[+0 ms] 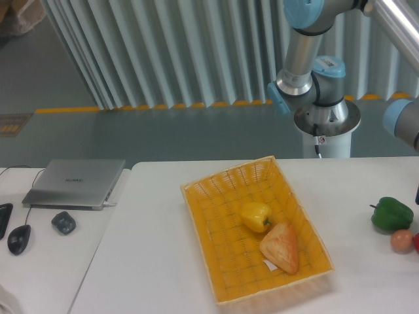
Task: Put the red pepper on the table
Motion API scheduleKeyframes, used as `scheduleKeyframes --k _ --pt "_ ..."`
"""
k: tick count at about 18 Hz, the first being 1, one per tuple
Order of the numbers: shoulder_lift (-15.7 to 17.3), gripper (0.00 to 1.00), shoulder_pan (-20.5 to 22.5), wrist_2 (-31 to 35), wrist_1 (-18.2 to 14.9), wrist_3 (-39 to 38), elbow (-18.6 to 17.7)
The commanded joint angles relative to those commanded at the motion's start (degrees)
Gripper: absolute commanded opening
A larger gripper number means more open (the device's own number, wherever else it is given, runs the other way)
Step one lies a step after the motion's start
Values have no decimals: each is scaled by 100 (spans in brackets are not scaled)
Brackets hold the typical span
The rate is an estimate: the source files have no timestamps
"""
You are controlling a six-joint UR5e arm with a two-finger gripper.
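we find the red pepper (416, 243) only as a thin red sliver at the right edge of the picture, low over the table (150, 261) near its right edge, most of it cut off by the frame. it lies just beside a small orange-brown round fruit (401, 241), apparently touching it. whether the pepper rests on the table or is held above it we cannot tell.

a small dark part shows at the right frame edge just above the pepper; we cannot confirm it as the gripper, and the state of its fingers cannot be told. the arm (308, 59) rises from its base behind the table's far edge, with a second blue-capped joint showing at the right edge of the picture.

the green pepper (391, 213) sits on the table near the right edge, just behind the round fruit and touching or nearly touching it.

the yellow basket (203, 222) lies at the middle of the table, turned at an angle. in it we note the yellow pepper (255, 216) and, just beside it toward the near side, a triangular pastry (280, 247).

on the separate surface at left lie a closed laptop (75, 182), a dark mouse (19, 239) with its cable, and a small dark object (63, 222).
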Motion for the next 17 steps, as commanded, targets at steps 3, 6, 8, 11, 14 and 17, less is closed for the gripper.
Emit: scheduleKeyframes --k 3,6,8,11,14,17 --pt "53 100 -210 86 0 -99 78" --pt "44 100 -509 683 -9 -82 219" --pt "70 100 -711 781 -9 -73 237" --pt "254 100 -879 720 -70 -73 185" --pt "431 100 -949 658 -552 -73 184" --pt "510 100 -976 693 -686 -82 150"
